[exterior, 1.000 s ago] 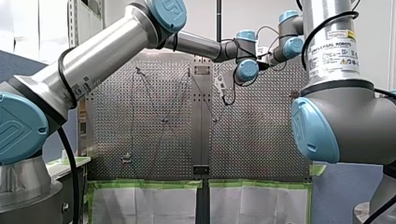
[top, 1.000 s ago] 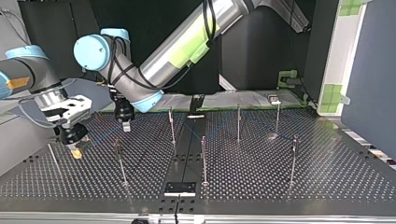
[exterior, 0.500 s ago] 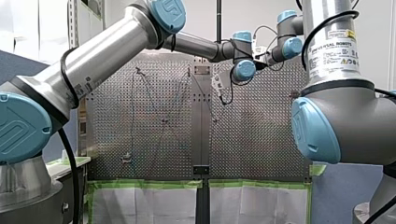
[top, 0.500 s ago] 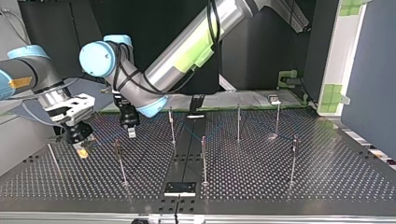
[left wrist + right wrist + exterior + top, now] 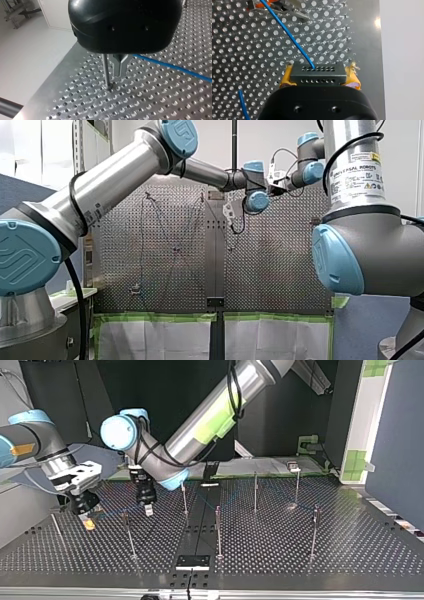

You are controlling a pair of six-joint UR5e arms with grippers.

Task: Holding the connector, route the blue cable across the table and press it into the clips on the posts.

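Since a second ago my left gripper [image 5: 146,508], black-bodied, has travelled toward the top view's right and nearer its camera, away from the table's back edge. It now hangs low over the silver perforated metal table [image 5: 300,550], between two of the thin upright metal posts [image 5: 128,532]. At that view's left my right gripper [image 5: 88,521] has hardly shifted. It is clenched on the black rectangular multi-pin connector [image 5: 313,73], with a yellow pad [image 5: 286,78] pressed against each side. The thin blue cable [image 5: 287,33] leaves the connector's face and runs out over the table. In the left wrist view the cable runs up to my left gripper, which sits just beside a post. Whether that claw is clenched on the cable or released I cannot tell. The posts stand where they stood before.
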